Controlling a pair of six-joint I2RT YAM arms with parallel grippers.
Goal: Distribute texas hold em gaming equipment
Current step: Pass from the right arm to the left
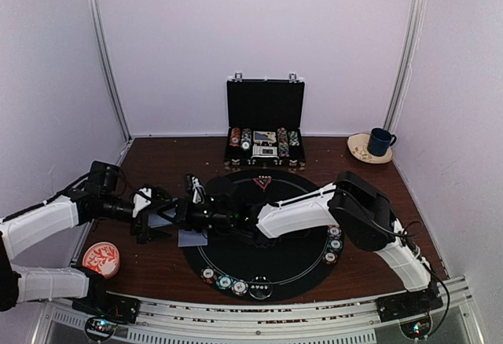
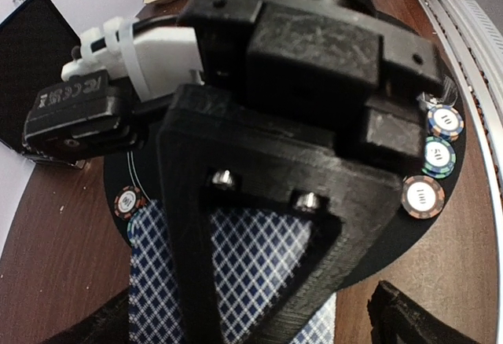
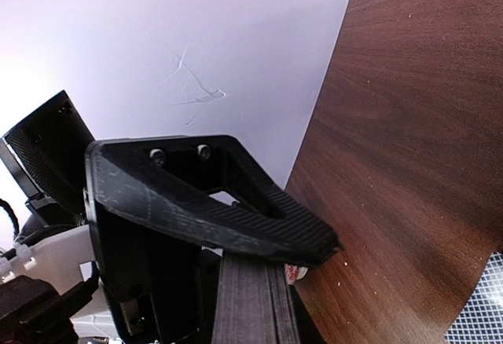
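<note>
L arm (image 1: 47, 222) comes in from the left side of the desk (image 1: 157, 163). L jaws are released and spread wide, their two fingers (image 2: 416, 316) at the bottom corners of the left wrist view. R arm (image 1: 299, 214) stretches across the black round mat (image 1: 259, 261), and R jaws meet L jaws tip to tip just past the mat's left rim. R jaws stand nearly together, pinching a card. One R finger (image 3: 212, 203), a black triangular frame, sits btwn the spread L fingers.

A blue-lattice-backed card (image 1: 192, 239) is up at the R fingertips, btwn the L fingers, and shows through the opening of the R finger in the left wrist view. A second such card lies on the table at the mat's rim.

A row of striped chips (image 1: 224, 281) lies on the mat's rim, on the arm-base side of the jaws. More chips (image 1: 334, 243) sit on the opposite rim, well apart from the jaws. A red triangle marker (image 1: 263, 181) is on the far rim, beyond R jaws, w/ an open black briefcase (image 1: 265, 116) behind it. A red-and-white dish (image 1: 102, 258) rests near L arm, on the arm-base side of L jaws.
</note>
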